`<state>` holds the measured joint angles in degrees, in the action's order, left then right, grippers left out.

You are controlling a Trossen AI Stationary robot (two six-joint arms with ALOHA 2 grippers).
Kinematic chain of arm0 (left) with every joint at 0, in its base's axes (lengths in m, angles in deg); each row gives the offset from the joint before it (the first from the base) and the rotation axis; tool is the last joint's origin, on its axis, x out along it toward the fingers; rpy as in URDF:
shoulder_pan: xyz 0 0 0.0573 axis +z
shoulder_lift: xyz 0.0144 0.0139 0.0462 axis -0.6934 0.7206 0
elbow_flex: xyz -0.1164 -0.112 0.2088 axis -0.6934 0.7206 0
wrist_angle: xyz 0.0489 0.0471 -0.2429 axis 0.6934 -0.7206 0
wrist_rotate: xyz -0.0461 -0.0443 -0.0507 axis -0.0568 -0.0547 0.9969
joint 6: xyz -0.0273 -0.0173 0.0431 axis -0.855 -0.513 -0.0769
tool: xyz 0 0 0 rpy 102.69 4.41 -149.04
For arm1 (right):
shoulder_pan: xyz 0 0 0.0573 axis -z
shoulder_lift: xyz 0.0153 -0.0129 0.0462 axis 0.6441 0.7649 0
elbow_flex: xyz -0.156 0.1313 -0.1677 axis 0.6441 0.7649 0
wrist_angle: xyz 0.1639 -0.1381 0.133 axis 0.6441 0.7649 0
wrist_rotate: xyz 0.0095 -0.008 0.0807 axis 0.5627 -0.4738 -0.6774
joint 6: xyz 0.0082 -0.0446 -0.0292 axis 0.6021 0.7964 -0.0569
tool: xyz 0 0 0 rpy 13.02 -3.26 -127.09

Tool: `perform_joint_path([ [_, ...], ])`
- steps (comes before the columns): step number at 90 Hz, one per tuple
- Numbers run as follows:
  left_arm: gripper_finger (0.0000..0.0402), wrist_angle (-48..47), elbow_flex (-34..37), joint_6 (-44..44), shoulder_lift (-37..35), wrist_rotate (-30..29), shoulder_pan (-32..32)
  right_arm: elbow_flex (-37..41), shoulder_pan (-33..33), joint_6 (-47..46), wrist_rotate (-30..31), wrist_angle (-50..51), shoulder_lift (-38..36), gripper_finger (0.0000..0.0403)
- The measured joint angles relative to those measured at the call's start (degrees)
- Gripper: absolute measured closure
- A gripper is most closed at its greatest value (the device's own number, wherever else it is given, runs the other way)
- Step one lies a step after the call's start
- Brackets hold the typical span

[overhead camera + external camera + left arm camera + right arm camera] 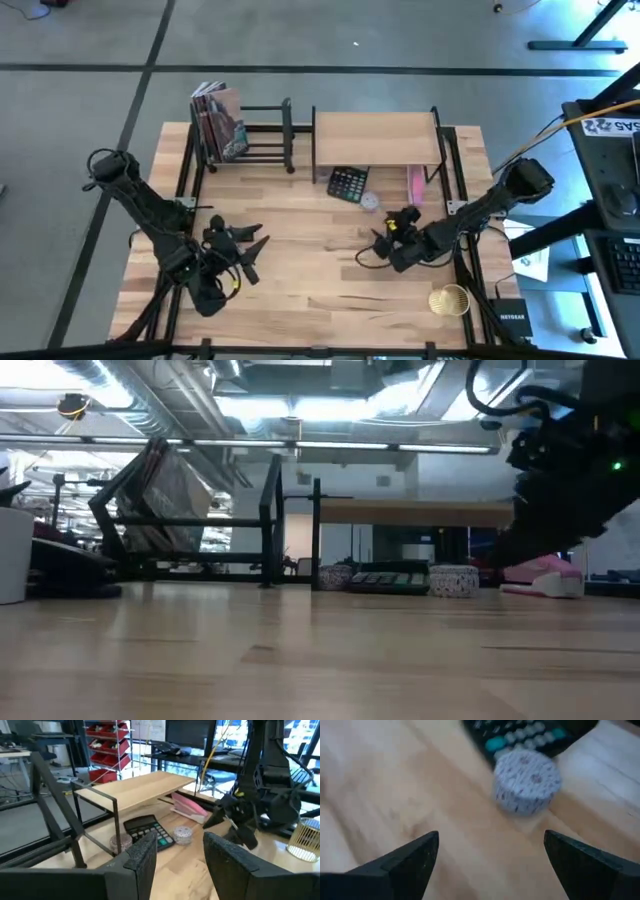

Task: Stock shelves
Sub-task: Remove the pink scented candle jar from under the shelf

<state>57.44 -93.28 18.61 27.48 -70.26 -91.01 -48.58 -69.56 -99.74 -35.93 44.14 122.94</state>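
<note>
**Right gripper lined up on the small round tin, pick not yet made**

Judged step: approach for a pick, with nothing held so far. Largest first: wide wooden table (pixel 300 280) filling the middle of the high view. At its upper centre, the light-wood board shelf (pixel 375 135), top board bare; under and just in front of it a black calculator (pixel 347 184), a small round patterned tin (pixel 369 201) and a flat pink item (pixel 414 185). At upper left, the black metal-bar book rack (pixel 262 135), holding only a few books or magazines (pixel 220 122) leaned at its left end, the rest of the rack free. At lower right of the high view, a small gold wire basket (pixel 450 299); contents not visible.

Right gripper (pixel 490 855) low over the table right of centre, fingers spread wide, pointed at the tin, which sits just beside the calculator. Left gripper (pixel 175 852) waiting at lower left of the table, fingers apart with a clear gap, empty.

Next move, as a judgement: forward and down until the tin stands between the fingers, then a close across its round side, without pushing the calculator. After that, lift and place on a shelf.
</note>
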Motion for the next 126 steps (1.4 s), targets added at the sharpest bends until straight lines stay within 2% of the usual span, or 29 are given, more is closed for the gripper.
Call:
perform_joint_path([
  [18,0.0259,0.01,0.00,0.00,-0.02,0.48,0.62,7.14,4.26,2.54,-0.33,-16.71,0.00,0.0056],
  [26,0.0259,0.04,0.00,0.00,-0.02,0.48,0.72,9.16,6.28,4.11,-0.85,-21.06,0.00,0.0056],
  [54,0.0259,0.02,0.00,-0.18,-0.02,0.39,0.79,10.93,10.81,6.00,-1.96,-22.50,0.00,0.0056],
  [70,0.0259,0.04,0.00,-0.22,-0.02,0.31,0.79,10.93,13.18,10.26,-4.73,-22.60,0.00,0.0056],
  [100,0.0259,0.04,0.00,-0.11,-0.02,0.24,0.79,10.93,14.26,14.98,-3.59,-27.76,0.00,0.0056],
  [126,0.0259,0.04,0.00,0.00,-0.02,0.24,0.79,10.93,18.49,17.01,-4.32,-28.96,0.00,0.0056],
])
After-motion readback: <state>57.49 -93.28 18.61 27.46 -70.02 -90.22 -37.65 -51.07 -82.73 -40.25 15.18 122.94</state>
